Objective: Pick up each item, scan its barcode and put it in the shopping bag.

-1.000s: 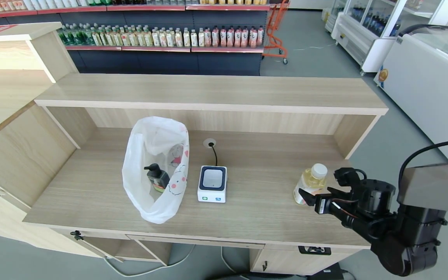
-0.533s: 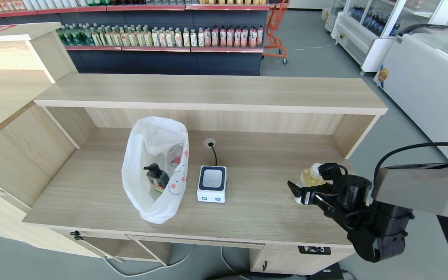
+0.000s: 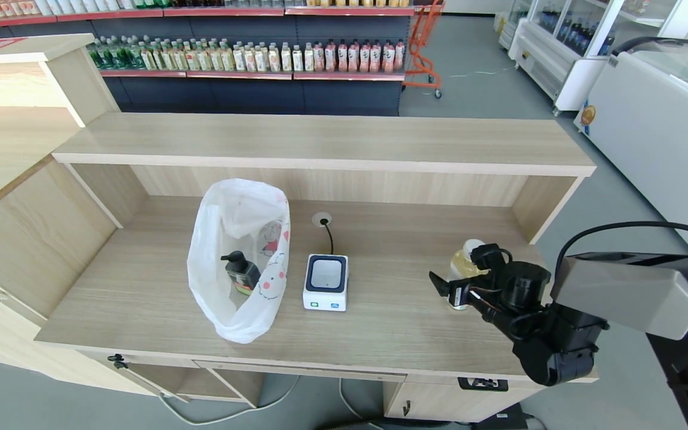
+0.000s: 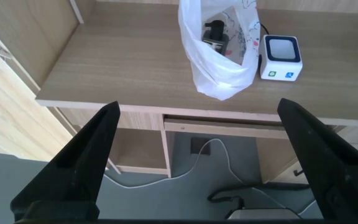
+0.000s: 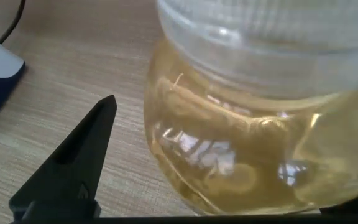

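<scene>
Having slid further across the counter, the right hand has the bottle between its spread fingers.

A light wooden desk is seen, with a raised ledge set along its far side and a round cable hole cut in its top. A pale cable is hung beneath it. Behind, drink bottles are ranged on shop shelves, an orange trolley is parked beside them, and a white chest freezer is placed to the right
</scene>
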Motion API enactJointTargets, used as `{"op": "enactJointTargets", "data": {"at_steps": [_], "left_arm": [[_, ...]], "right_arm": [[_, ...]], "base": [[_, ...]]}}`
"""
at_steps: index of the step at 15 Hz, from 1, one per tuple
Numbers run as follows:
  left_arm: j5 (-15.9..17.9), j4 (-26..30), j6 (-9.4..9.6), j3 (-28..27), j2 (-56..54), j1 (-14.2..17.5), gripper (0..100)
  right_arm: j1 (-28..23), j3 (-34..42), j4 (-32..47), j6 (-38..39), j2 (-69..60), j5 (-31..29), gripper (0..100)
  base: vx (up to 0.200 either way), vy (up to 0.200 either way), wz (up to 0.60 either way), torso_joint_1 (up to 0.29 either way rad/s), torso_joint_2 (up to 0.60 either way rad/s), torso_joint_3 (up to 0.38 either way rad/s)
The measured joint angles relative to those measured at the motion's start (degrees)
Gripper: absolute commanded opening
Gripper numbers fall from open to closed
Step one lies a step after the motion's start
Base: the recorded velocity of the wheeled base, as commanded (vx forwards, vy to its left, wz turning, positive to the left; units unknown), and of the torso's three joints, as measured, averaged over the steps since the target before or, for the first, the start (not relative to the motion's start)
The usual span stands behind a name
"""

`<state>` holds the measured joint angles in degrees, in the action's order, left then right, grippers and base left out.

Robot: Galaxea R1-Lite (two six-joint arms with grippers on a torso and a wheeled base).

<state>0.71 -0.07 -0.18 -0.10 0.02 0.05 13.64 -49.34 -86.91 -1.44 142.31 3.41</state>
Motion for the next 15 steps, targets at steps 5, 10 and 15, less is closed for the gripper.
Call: {"op": "enactJointTargets", "data": {"at_steps": [5,10,15], "left_arm": [[0.0,0.0,0.0,0.0,0.0,0.0,100],[0.0,0.0,0.0,0.0,0.0,0.0,100],[0.0,0.0,0.0,0.0,0.0,0.0,100]], "right_arm": [[-0.1,-0.8,0.8,-6.4,0.2,0.5,0],[-0.5,1.0,-0.3,-10.3,-0.5,3.9,0],[2.2,8.0,-0.9,0.8,-7.8,9.6,0]], "base": [[0.0,0.0,0.0,0.0,0.0,0.0],[0.0,0.0,0.0,0.0,0.0,0.0],[0.0,0.0,0.0,0.0,0.0,0.0]]}}
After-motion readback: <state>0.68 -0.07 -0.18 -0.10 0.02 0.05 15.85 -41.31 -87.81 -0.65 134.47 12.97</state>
